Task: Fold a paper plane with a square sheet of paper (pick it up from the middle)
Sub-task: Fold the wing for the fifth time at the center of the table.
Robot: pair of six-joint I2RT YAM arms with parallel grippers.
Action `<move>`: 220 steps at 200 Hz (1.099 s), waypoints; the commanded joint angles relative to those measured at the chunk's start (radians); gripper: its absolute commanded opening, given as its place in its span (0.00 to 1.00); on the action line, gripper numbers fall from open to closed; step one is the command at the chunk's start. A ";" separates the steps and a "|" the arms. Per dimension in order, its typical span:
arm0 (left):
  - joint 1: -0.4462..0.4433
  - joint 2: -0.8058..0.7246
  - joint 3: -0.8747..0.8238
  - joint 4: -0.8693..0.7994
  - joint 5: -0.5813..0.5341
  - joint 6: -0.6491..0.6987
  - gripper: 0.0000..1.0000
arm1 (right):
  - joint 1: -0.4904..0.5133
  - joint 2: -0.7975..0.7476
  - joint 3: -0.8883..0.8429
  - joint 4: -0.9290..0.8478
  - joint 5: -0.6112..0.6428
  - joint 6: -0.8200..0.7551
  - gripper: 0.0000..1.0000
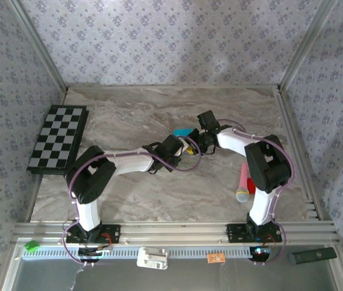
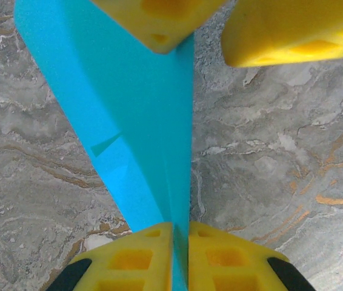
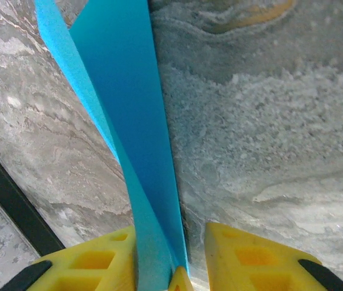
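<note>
Left gripper (image 2: 180, 225), bottom of its wrist view: both yellow fingers (image 2: 135, 257) are pressed together on the sheet of paper (image 2: 135, 97), with only the paper's thickness between them. Paper is teal, folded to a narrow creased strip that widens away from the fingers and runs over the marbled table (image 2: 274, 157). At the strip's far end sit the right gripper's two yellow fingers, one over the paper, the other off to the side over bare table. Right gripper (image 3: 170, 230), own wrist view: jaws stand apart. The strip lies against the finger on the picture's left, and a clear gap separates the paper's edge from the other finger, so it is open and not gripping. Top view: both arms reach inward from the near edge and the grippers meet nose to nose about mid-table, with a teal corner of the paper showing just beyond them. Pink-and-red stick (image 1: 245, 180) with a yellowish end lies near the right arm. Checkered board (image 1: 58, 138) lies at the table's left edge, well apart from the paper.
</note>
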 commanded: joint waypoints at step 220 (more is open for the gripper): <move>-0.004 -0.027 -0.039 0.045 0.032 0.055 0.24 | -0.019 0.114 0.160 -0.160 -0.073 -0.146 0.09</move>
